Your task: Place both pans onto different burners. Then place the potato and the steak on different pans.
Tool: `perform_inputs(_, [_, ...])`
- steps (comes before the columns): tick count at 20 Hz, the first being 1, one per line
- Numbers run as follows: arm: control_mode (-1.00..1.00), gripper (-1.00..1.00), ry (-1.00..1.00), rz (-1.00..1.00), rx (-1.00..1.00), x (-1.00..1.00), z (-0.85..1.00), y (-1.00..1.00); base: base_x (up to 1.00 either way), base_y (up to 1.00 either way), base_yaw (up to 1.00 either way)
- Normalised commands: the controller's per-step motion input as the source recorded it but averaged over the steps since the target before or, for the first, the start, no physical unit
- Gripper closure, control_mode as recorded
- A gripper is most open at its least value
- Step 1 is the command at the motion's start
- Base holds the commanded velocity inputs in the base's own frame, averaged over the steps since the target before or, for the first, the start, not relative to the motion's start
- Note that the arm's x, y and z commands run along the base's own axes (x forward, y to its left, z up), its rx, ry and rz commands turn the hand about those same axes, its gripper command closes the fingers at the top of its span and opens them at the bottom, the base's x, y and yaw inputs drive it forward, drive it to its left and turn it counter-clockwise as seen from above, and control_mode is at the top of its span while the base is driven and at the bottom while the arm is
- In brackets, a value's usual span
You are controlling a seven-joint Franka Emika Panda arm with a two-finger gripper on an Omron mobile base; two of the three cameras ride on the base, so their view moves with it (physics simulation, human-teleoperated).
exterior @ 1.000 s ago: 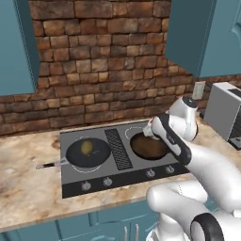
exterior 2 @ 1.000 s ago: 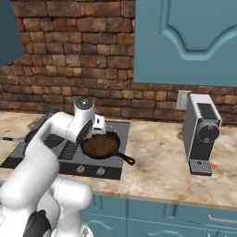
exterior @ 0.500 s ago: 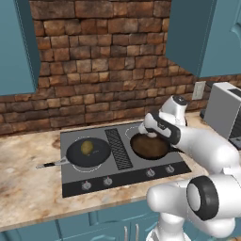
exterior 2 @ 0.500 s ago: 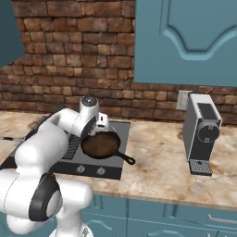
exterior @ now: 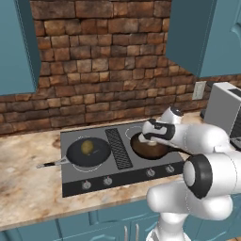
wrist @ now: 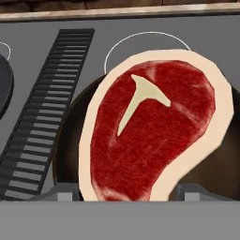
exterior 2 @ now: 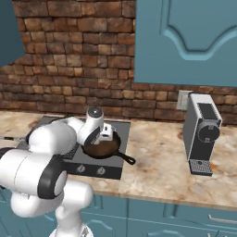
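My gripper (exterior: 148, 135) is shut on the steak (wrist: 150, 131), a red slab with a pale fat rim, and holds it just above the brown-insided skillet (exterior: 151, 148). The skillet (exterior 2: 101, 148) sits on the right side of the cooktop (exterior: 94, 181) with its black handle pointing to the front right. In the hand view the steak covers most of the skillet (wrist: 70, 140), and a white burner circle (wrist: 140, 33) shows behind it. The matte-black pan (exterior: 89, 153) rests on the left burner with the potato (exterior: 86, 147) inside it. The gripper (exterior 2: 106, 134) hangs over the skillet's far rim.
A black ribbed strip (wrist: 47, 103) divides the cooktop between the two pans. Knobs line the cooktop's front edge (exterior: 108, 180). A grey coffee machine (exterior 2: 202, 134) stands on the counter to the right, below a wall outlet (exterior 2: 183, 98). A brick wall backs the counter.
The arm's elbow has swung out to the right. The hand with the steak has stayed over the skillet and sunk a little toward it.
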Motion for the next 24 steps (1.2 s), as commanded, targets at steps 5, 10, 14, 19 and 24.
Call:
perform_inputs(5, [-1.00, 1.00, 0.00, 0.00, 0.00, 0.26, -0.35, 0.00, 0.00, 0.00, 0.00])
perform_inputs(10, [-1.00, 1.00, 0.00, 0.00, 0.00, 0.07, -0.23, -0.07, 0.00, 0.00, 0.00])
perform_inputs(14, [-1.00, 1.00, 0.00, 0.00, 0.00, 0.00, -0.18, -0.09, 0.00, 0.00, 0.00])
perform_inputs(19, [-1.00, 1.00, 0.00, 0.00, 0.00, 0.07, -0.15, -0.02, 0.00, 0.00, 0.00])
perform_inputs(24, [-1.00, 1.00, 0.01, 0.00, 0.00, 0.14, -0.13, 0.00, 0.00, 0.00, 0.00])
